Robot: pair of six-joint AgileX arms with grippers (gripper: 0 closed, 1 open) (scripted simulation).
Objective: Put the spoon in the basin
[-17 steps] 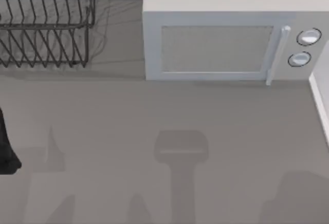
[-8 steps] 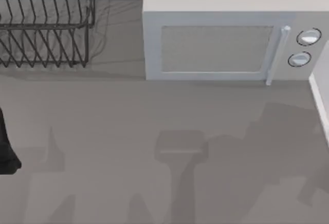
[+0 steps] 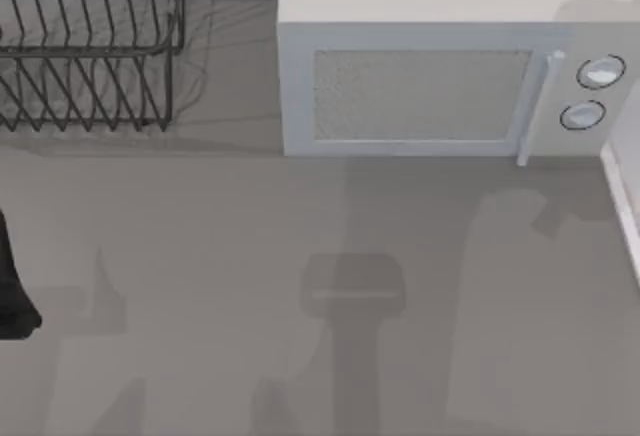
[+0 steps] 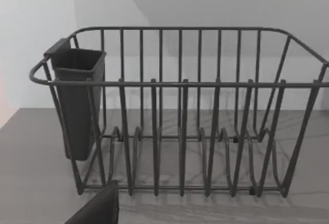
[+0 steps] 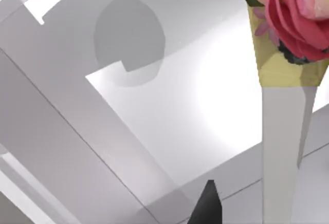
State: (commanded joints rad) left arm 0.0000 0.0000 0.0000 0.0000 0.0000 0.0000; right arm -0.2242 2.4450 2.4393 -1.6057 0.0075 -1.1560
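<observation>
Sitting parked, the left arm hugs the top view's left edge.
Wire dish rack upper left, microwave beside it; gripper states: cannot tell.

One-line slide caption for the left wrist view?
Left wrist view: a dark wire dish rack on a grey counter, with a dark utensil cup hung at one end.
</observation>
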